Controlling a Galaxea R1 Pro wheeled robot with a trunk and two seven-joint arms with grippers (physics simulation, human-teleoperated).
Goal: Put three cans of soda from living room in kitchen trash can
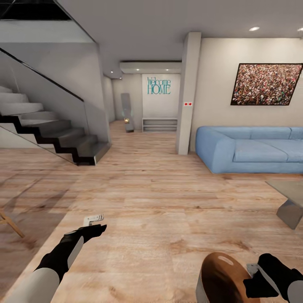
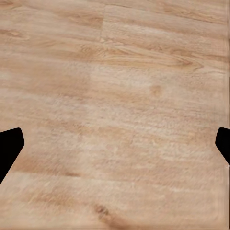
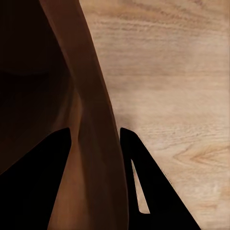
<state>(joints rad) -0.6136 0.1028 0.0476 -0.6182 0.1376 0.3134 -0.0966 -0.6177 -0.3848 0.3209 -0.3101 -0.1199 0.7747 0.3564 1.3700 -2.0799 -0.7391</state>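
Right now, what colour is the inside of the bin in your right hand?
Glossy brown; the bin shows it best in the head view.

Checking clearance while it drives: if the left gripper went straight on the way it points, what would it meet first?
Probably the wood floor: the open left gripper faces bare planks, nothing between.

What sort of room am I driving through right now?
Most likely a home's living room: a light blue sofa under a framed picture, a staircase, and a "Welcome HOME" sign down the hall.
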